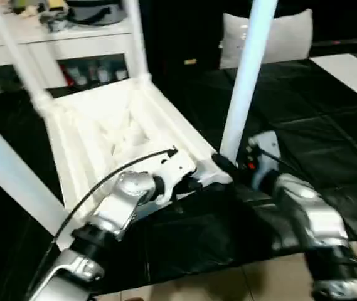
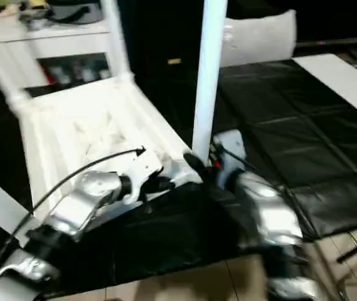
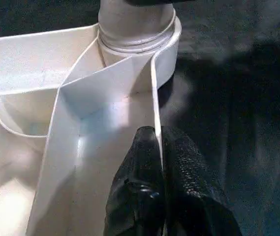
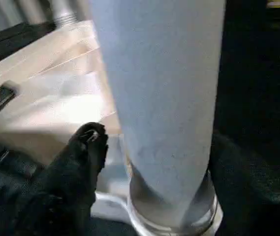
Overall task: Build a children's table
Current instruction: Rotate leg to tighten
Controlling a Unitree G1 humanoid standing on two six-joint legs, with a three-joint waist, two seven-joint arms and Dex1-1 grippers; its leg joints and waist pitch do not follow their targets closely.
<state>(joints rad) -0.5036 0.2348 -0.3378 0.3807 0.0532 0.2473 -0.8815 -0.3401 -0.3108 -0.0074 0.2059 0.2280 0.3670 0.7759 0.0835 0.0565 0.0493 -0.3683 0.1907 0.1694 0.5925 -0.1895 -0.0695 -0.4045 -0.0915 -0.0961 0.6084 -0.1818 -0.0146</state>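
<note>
Where black quilted mat (image 1: 303, 113) covers table, white cabinet (image 1: 71, 44) behind, grey cushion (image 1: 288, 37).

Both forearms are cased in rounded, polished silver metal, with black bands at the joints. A thin black cable is looped over the left forearm (image 1: 112, 210). The right forearm (image 1: 307, 210) carries a white wrist housing with small red marks. The fingers (image 3: 149, 196) are matte black and finely textured.

A black, creased sheet (image 1: 329, 125) covers the work table across the frame's centre and right. Directly on it lies the upturned white ribbed plastic tabletop (image 1: 115, 135), centre-left. Bare pale tiled floor (image 1: 260, 282) shows along the bottom edge.
</note>
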